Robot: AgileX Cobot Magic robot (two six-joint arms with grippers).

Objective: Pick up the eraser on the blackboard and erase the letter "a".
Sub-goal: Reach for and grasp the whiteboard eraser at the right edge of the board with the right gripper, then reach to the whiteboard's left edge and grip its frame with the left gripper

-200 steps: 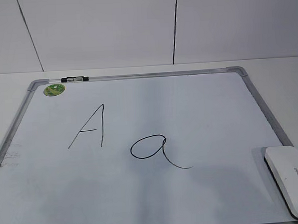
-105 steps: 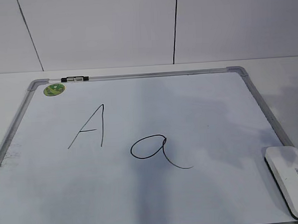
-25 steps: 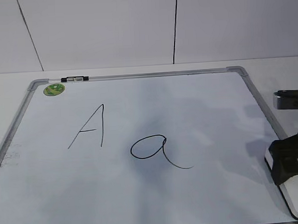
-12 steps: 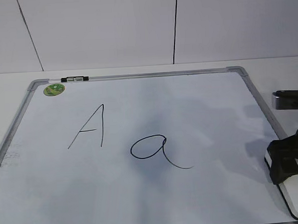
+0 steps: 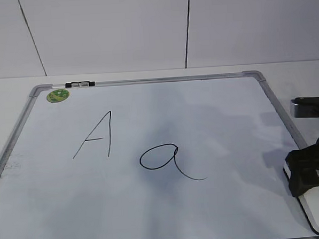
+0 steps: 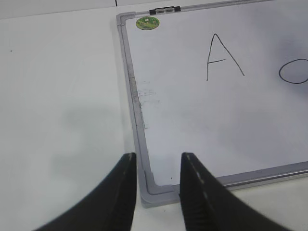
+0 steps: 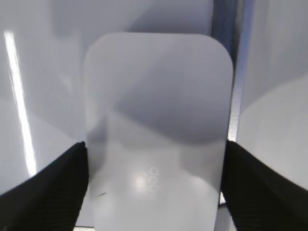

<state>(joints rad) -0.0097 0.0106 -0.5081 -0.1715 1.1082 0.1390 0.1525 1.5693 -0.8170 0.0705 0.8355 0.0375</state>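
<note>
While the right gripper (image 7: 154,187) straddles the eraser (image 7: 156,125) down at the near right corner of the board, the job sits at its very first step: getting hold of the thing. From the wrist camera the two black fingers (image 7: 45,192) stand one on each long side of the white block, right up against its edges, and whether they are pressing it or only bracketing it I cannot tell. The eraser lies flat, at about four o'clock from the middle of the blackboard (image 5: 147,93), its outer side over the grey frame.

The left gripper (image 6: 156,192) hangs idle above the near left corner of the frame, at about seven o'clock, fingers parted with nothing between them.

Further in, the letter "a" (image 5: 164,159) is whole and untouched, just below the board's centre, at roughly nine o'clock from the eraser and well apart from it. The capital A (image 5: 96,136) stands beside it at about ten o'clock from the loop, near enough that a wide sweep could catch it.

At the far edge a green sticker (image 5: 57,95) sits in the eleven o'clock corner, with a small black clip (image 5: 79,84) on the frame just beside it.

To my eye the next move calls for a firm squeeze across the block's width, a level lift so the felt side stays down, then a carry leftward to the loop and short strokes kept clear of the capital
</note>
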